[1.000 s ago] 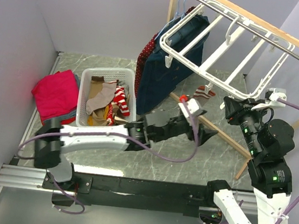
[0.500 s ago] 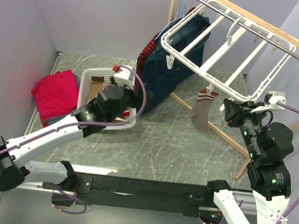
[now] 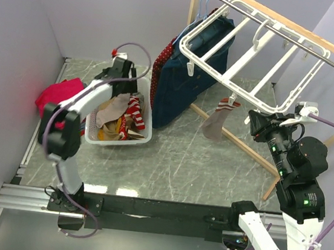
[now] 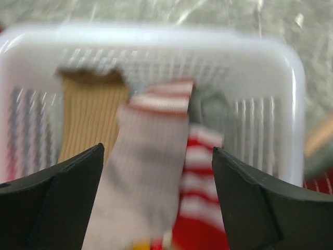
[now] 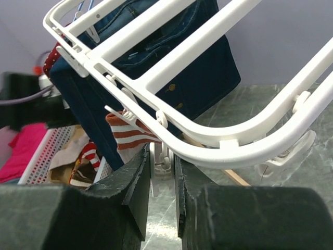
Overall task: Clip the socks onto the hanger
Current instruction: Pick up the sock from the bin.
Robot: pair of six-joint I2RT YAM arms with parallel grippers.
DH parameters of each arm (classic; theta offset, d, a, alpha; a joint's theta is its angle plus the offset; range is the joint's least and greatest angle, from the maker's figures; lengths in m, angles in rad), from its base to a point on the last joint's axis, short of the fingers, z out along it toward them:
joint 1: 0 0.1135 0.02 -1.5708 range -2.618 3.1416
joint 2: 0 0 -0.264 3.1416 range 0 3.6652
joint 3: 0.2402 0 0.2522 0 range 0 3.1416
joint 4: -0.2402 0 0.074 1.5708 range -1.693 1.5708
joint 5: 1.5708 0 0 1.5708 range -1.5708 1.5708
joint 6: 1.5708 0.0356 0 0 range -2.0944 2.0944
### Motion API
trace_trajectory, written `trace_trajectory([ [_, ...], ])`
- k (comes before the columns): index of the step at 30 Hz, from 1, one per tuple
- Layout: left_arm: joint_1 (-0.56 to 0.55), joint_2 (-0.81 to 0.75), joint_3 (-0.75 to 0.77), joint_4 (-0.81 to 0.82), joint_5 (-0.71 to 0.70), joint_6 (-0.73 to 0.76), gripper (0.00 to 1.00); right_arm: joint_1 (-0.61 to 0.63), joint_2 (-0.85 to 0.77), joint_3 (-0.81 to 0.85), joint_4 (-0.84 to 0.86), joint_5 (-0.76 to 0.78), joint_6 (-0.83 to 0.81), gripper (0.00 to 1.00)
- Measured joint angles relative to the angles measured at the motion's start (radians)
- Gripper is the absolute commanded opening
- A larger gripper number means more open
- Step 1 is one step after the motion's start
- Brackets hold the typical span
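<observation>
Marbled grey surface (image 3: 198, 165) lies below the hanger (image 3: 242, 55). One sock (image 3: 215, 122) dangles from a clip (image 5: 160, 151) just beyond the right end effector (image 5: 162, 162), whose fingers are drawn almost together, gripping a white clip of the hanger. Over the basket (image 4: 291, 104), the left end effector (image 4: 157, 154) gapes wide and empty, with the socks (image 4: 151, 135) directly beneath it.

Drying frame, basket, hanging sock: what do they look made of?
Drying frame: likely white moulded plastic, smooth and slightly glossy, with rounded one-piece bars. Laundry basket: white plastic too, matte-looking, walls pierced with slots. Hanging sock: soft knit fabric, taupe with a red-striped cuff; it drapes limp. Fibre type cannot be told.
</observation>
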Motion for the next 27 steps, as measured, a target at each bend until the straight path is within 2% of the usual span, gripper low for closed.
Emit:
trace_trajectory([
  [2,0.005,0.126,0.127,-0.032,-0.015,0.018,0.76,0.0,0.0,0.0,0.001,-0.007,0.0,0.07],
  [3,0.005,0.172,0.172,-0.044,-0.023,0.023,0.68,0.0,0.0,0.0,0.002,-0.011,0.0,0.07],
  [4,0.004,0.223,0.231,-0.068,-0.031,0.032,0.65,0.0,0.0,0.0,0.002,-0.013,0.0,0.07],
  [7,0.003,0.331,0.338,-0.1,-0.048,0.055,0.63,0.0,0.0,0.0,0.004,-0.016,0.0,0.07],
  [10,0.003,0.369,0.365,-0.126,-0.053,0.069,0.59,0.0,0.0,0.0,0.004,-0.018,0.0,0.07],
  [13,0.003,0.374,0.364,-0.147,-0.054,0.072,0.45,0.0,-0.001,0.0,0.005,-0.018,0.0,0.07],
  [14,0.003,0.374,0.362,-0.148,-0.054,0.073,0.34,0.0,-0.001,0.0,0.005,-0.018,0.001,0.07],
  [16,0.003,0.374,0.36,-0.146,-0.055,0.071,0.21,0.0,-0.001,0.0,0.006,-0.021,0.001,0.07],
  [17,0.003,0.374,0.354,-0.143,-0.056,0.073,0.1,0.0,0.0,0.0,0.006,-0.021,0.001,0.07],
  [19,0.003,0.373,0.337,-0.142,-0.063,0.078,0.03,0.0,0.0,0.0,0.008,-0.022,0.001,0.07],
  [24,0.003,0.338,0.261,-0.137,-0.071,0.083,0.01,0.0,-0.001,0.0,0.01,-0.024,0.001,0.07],
  [27,0.003,0.264,0.204,-0.139,-0.07,0.081,0.01,0.0,-0.001,0.0,0.011,-0.029,0.003,0.07],
])
